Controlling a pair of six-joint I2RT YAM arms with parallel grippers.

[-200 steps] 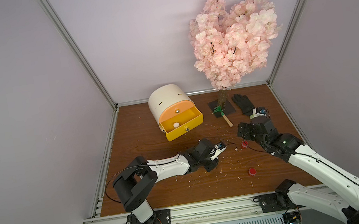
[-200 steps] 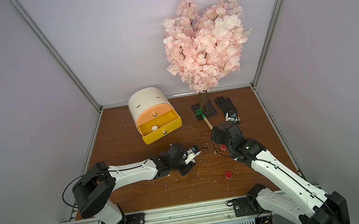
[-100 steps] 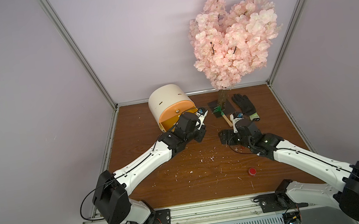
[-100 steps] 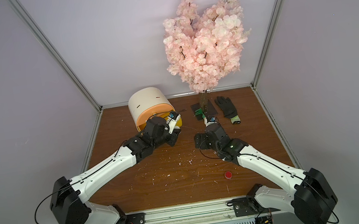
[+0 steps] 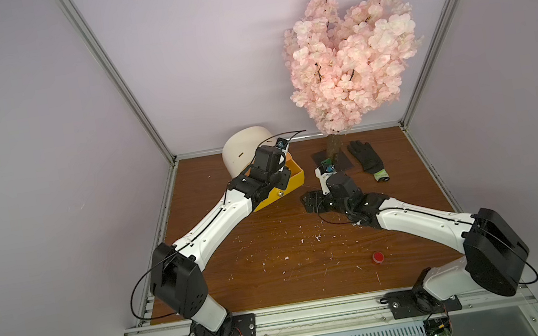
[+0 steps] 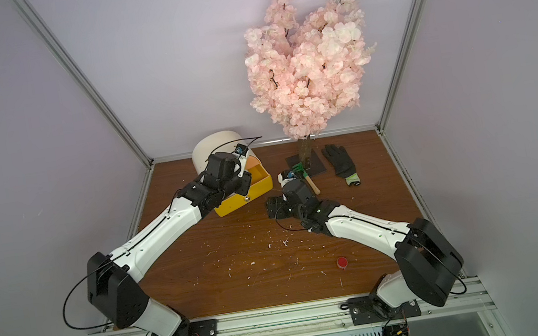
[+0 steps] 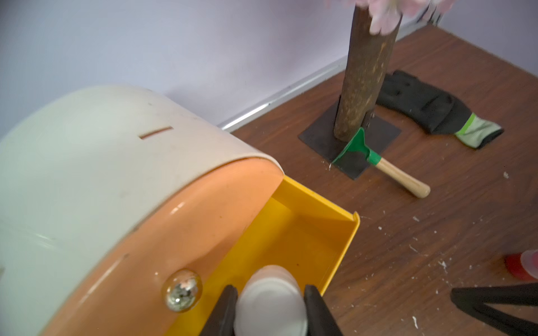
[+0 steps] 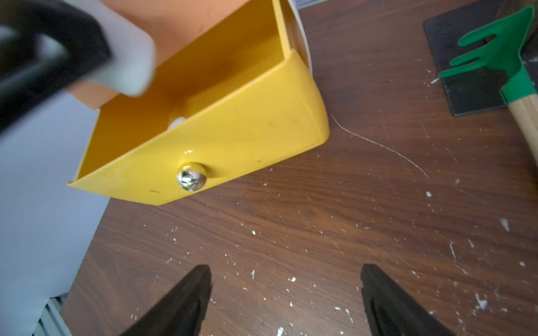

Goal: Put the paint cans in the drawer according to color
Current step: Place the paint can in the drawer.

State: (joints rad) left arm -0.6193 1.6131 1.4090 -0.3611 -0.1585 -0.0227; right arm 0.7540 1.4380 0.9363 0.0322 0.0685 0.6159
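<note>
In both top views we see a brown wooden table [image 5: 272, 248] strewn with pale crumbs [image 5: 318, 238] and closed in by plain lilac walls [image 5: 33, 103]. A pink blossom tree [image 5: 352, 55] stands at the back, with a black glove [image 5: 367, 159] lying beside it. The cream cabinet [image 5: 242, 144] also sits at the back with its yellow drawer [image 5: 296, 176] pulled out. A red can [image 5: 378, 257] stands alone near the front, well apart from both arms

From the left wrist we find the left gripper [image 7: 270, 291] clamped on a white can [image 7: 270, 308] above the open yellow drawer, just beside the peach front's gold knob [image 7: 182, 291]. A green rake [image 7: 361, 151] lies with its head at the foot of the trunk [image 7: 364, 72]

From the right wrist we see the right gripper [image 8: 285, 267] over bare table in front of the drawer, its fingers [image 8: 186, 296] wide apart with nothing between them. A second white can [image 8: 177, 122] peeks over the drawer's front wall from inside
</note>
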